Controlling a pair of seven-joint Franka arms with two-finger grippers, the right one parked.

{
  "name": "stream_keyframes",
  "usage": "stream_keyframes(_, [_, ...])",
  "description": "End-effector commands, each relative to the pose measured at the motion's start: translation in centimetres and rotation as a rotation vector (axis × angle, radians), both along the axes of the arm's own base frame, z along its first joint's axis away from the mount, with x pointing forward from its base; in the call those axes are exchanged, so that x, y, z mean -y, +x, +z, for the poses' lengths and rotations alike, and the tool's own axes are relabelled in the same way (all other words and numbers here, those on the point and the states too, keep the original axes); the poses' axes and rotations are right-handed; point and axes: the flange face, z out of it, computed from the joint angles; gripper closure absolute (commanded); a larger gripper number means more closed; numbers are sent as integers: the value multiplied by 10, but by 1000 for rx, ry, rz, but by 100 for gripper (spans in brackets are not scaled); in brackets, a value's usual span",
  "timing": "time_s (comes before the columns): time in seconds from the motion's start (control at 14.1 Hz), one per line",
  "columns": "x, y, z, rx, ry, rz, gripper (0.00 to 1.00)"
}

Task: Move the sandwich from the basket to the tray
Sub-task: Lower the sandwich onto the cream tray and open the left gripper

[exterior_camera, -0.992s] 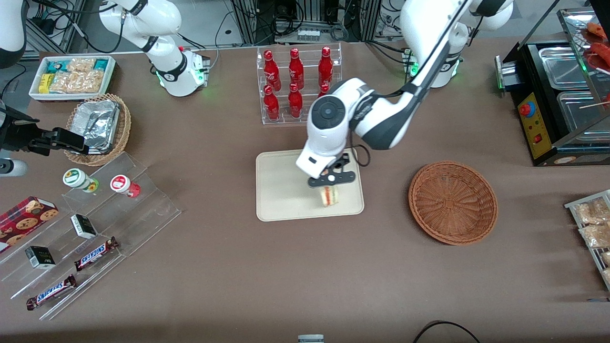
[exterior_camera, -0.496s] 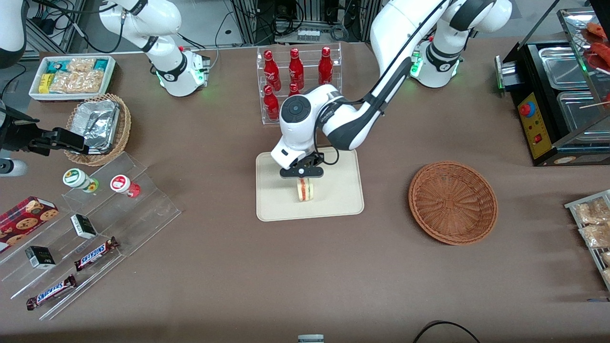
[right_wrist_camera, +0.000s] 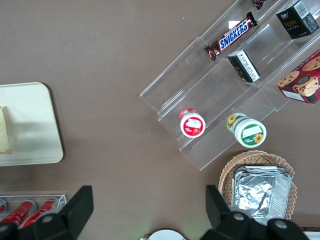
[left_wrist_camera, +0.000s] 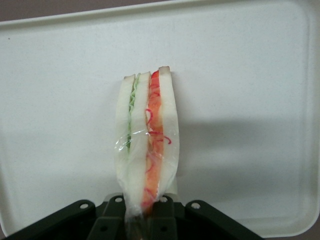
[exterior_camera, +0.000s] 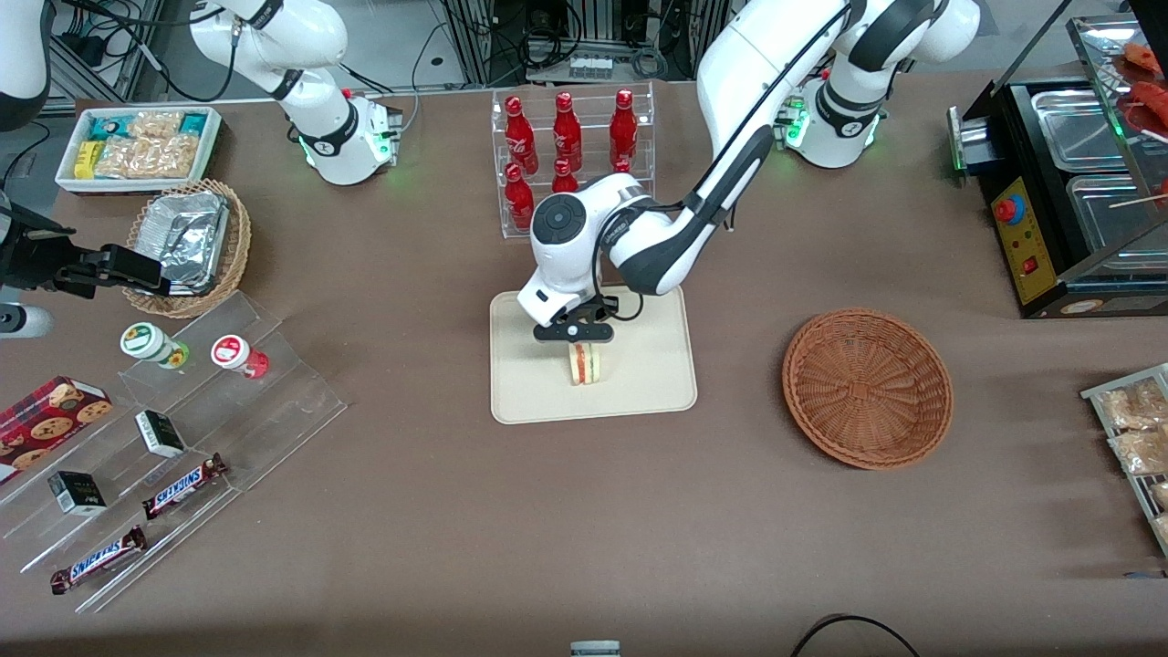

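Beige tray under sandwich, tool clamped on it.

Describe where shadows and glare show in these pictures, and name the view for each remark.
Left wrist view: the sandwich, held by the gripper, throws a soft grey shadow on the tray, and its wrap glints. Front view: the basket shadows the table, and the foil container shines.
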Motion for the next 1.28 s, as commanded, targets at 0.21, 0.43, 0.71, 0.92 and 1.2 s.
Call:
stream_keyframes(0.21, [4, -1, 1, 26, 5, 0, 2])
stream_keyframes(0.43, [1, 5, 17, 39, -3, 12, 1])
stream_keyframes(0.71, [-23, 23, 89, 44, 31, 71, 1])
stream_keyframes(0.92, [-73, 56, 152, 52, 17, 160, 1])
stream_keyframes(1.2, [-134, 78, 210, 50, 46, 229, 1])
